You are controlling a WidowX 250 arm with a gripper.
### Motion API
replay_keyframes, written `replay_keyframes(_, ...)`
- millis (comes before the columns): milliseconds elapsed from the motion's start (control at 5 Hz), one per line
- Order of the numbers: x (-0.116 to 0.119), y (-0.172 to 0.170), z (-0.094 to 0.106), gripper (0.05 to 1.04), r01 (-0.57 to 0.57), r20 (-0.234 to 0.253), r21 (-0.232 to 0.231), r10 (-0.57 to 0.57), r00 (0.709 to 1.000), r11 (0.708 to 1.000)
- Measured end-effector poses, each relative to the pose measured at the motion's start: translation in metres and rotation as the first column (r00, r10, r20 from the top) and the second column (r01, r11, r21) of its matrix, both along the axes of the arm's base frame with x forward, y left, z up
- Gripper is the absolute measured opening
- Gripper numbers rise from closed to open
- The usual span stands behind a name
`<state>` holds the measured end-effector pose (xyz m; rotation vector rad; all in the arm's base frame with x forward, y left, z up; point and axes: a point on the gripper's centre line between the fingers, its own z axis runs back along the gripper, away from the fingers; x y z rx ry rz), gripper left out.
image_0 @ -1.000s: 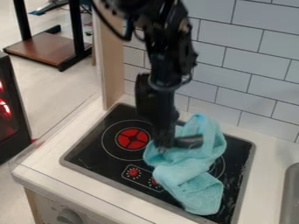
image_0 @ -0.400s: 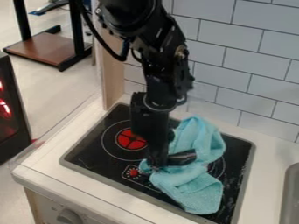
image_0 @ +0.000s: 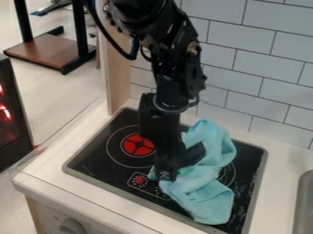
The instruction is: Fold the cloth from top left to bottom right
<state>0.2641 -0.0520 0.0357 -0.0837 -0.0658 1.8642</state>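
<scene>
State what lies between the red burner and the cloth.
The hand, over the black stovetop, lies between the red burner and the cloth; the camera view shows it.

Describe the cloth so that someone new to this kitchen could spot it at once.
Below the tiled wall, a black stovetop is set into a pale counter. On it, to the right of the red burner, lies the cloth. Turquoise and rumpled, it stands out from the flat surfaces around it.
</scene>
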Motion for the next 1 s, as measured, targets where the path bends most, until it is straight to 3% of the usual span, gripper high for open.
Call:
replay_keyframes(200,-0.001,-0.001,0.016,1.021,0.009,0.024,-0.021,-0.008,1.000,1.000)
replay_keyframes(600,0.000,0.001,0.060,0.999,0.006,0.093,-0.017,-0.005,0.996,1.000)
replay_keyframes(800,-0.002,0.003,0.088,0.999,0.017,0.160,-0.052,-0.009,0.987,0.998)
replay_keyframes(1000,-0.001,0.002,0.089,0.999,0.023,0.164,-0.053,-0.014,0.986,0.998)
